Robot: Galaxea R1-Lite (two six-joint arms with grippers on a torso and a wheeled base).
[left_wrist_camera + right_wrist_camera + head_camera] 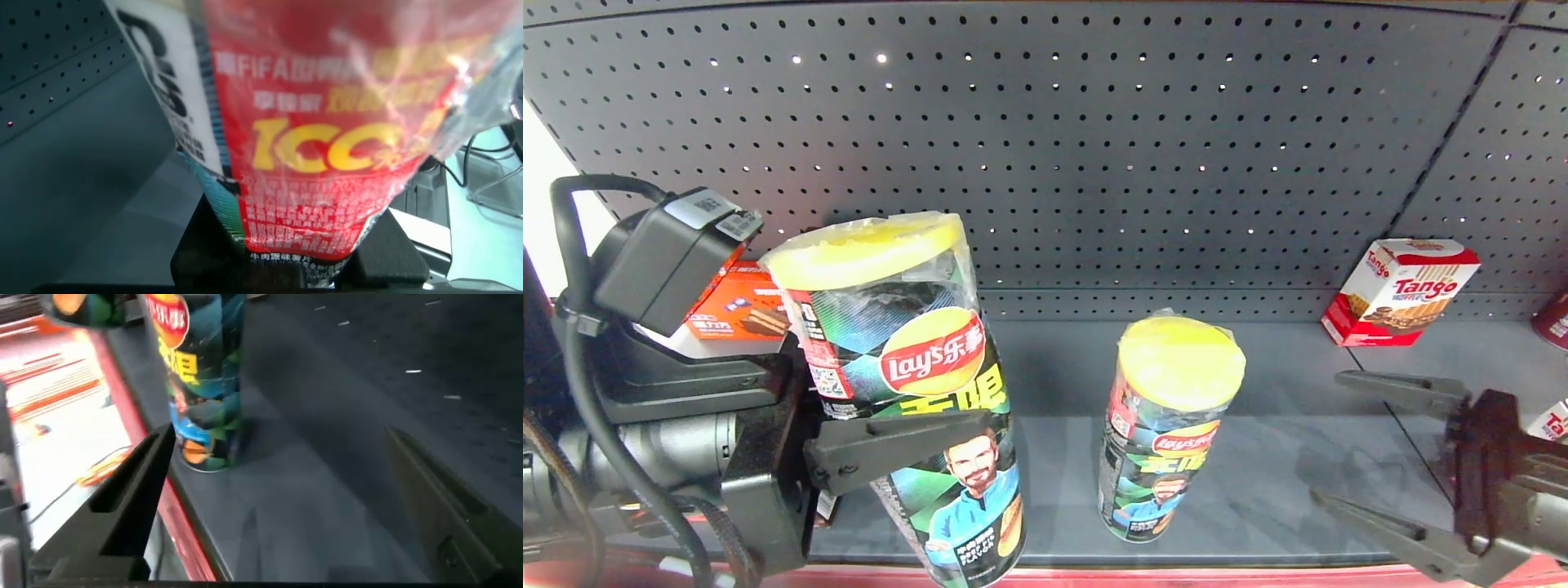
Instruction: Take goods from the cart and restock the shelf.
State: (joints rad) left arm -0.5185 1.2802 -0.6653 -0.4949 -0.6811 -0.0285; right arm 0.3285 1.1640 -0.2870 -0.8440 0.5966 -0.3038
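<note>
The left end effector [923,441] is clamped across the middle of a chip can [890,327], lid up and leaning slightly, at the front lip of the shelf [1258,384] — gripped mid-body, I'd say, so the base lands free. A second can [1168,433] stands on the shelf between both end effectors; the right end effector [1339,437] hangs beside it, fingers [1388,390] apart, empty.

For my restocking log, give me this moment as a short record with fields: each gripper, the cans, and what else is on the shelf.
left gripper: shut on held chip can, tilted, front left of the shelf
right gripper: open, empty, over the right side
standing chip can: upright, middle, untouched
wafer box: back right
</note>
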